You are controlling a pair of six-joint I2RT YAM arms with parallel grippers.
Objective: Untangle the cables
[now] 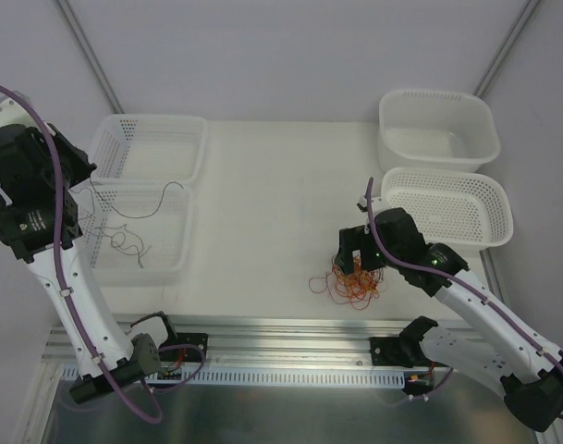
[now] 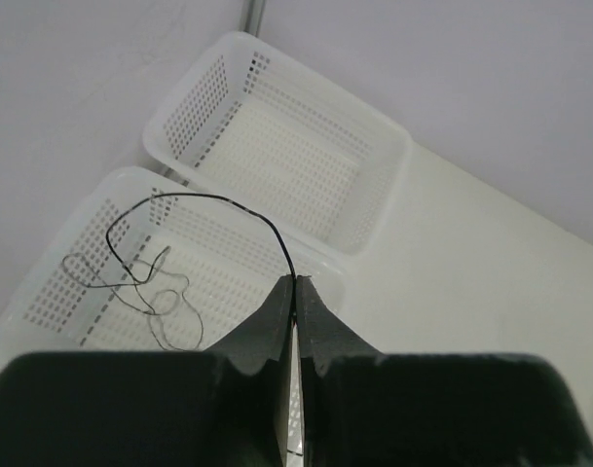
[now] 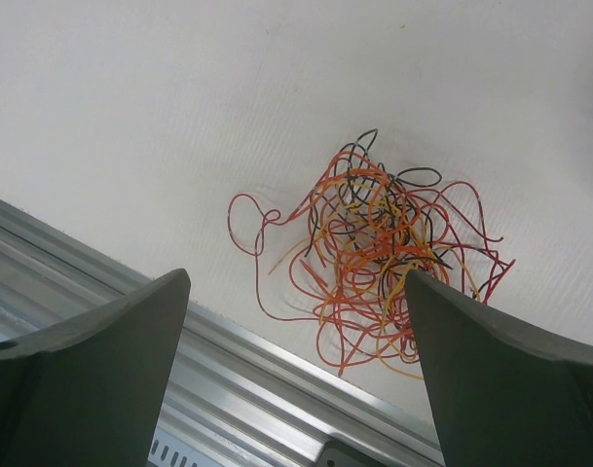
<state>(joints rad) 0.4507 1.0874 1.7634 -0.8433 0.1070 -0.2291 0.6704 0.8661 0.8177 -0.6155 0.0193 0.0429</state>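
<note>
Cable (image 2: 218, 199) arcs from left gripper (image 2: 294, 284) lengthwise across basket (image 2: 57, 297).

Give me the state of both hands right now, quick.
Left hand: closed, holding a black wire.
Right hand: open, empty, above the tangle.

White arms (image 1: 78, 296), black joints (image 1: 27, 199), purple hoses (image 1: 58, 242).

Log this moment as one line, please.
left gripper: shut on black cable, over basket | right gripper: open, above cable tangle
</note>
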